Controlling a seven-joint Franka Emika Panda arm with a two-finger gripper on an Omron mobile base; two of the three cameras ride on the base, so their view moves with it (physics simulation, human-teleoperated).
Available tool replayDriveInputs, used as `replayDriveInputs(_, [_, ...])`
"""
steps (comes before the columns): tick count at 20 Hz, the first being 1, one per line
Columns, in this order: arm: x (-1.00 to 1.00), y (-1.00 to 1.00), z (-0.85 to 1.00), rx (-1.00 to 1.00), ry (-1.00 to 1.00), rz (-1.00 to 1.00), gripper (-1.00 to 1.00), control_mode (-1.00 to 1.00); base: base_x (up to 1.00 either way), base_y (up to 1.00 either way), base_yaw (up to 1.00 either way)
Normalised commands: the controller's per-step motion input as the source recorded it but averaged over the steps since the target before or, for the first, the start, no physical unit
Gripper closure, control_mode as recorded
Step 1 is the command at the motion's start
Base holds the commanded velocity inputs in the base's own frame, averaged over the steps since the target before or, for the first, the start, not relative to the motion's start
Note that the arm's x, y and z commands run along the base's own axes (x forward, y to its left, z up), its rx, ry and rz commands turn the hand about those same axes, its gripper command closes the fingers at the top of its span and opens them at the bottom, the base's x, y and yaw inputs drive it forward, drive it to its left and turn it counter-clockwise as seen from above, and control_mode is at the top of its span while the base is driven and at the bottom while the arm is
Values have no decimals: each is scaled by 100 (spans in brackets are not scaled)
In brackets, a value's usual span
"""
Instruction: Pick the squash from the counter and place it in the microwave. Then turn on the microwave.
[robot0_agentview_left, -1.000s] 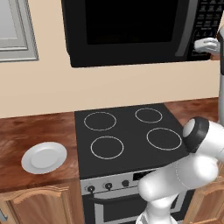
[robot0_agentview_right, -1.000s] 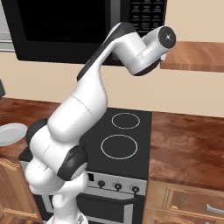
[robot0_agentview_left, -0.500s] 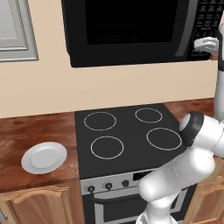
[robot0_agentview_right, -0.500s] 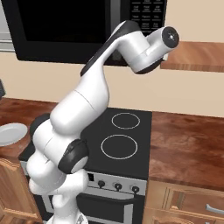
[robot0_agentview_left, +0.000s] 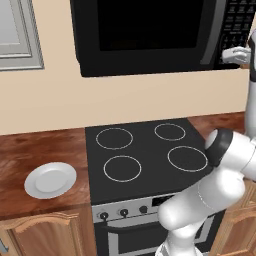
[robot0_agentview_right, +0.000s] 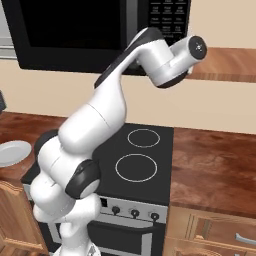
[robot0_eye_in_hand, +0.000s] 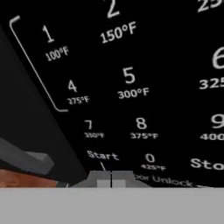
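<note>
A: Jaws pressed together, no gap between the fingertips (robot0_eye_in_hand: 103, 178), pinching nothing.

B: Agreed. Up against what?

A: Right at the keypad (robot0_eye_in_hand: 131, 87) of the microwave (robot0_agentview_left: 150, 35), straight ahead of the jaws. Start button (robot0_eye_in_hand: 103, 155) just beyond the tips, with 0 beside it and 7 and 8 a row further out.

B: Touching the button?

A: Possibly. Too close in the hand view to say for sure. From the left base view, hand (robot0_agentview_left: 235, 54) held level against the lower part of the keypad, just past the long handle (robot0_agentview_left: 212, 35).

B: And the door?

A: Shut, off to the left of the jaws, dark glass flush with the frame.

B: Squash?

A: Cannot tell. Glass too dark to see through.

B: Below the jaws?

A: Black stovetop (robot0_agentview_left: 145, 155) with four white rings, well beneath. Row of knobs (robot0_agentview_right: 135, 212) along its front edge.

B: Worktop?

A: Reddish-brown worktop (robot0_agentview_left: 30, 150) on both sides of the stovetop, well below the jaws. White plate (robot0_agentview_left: 50, 180) lying flat on it, far down and to the left, well apart from the tips and near the front edge.

B: Arm?

A: Raised high from the base, wrist (robot0_agentview_right: 160, 55) bent in front of the microwave's lower right corner.
</note>
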Motion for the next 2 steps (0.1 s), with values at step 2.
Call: replayDriveInputs(2, [0, 2, -37, 0, 0, 0, 100, -100, 0, 0, 0])
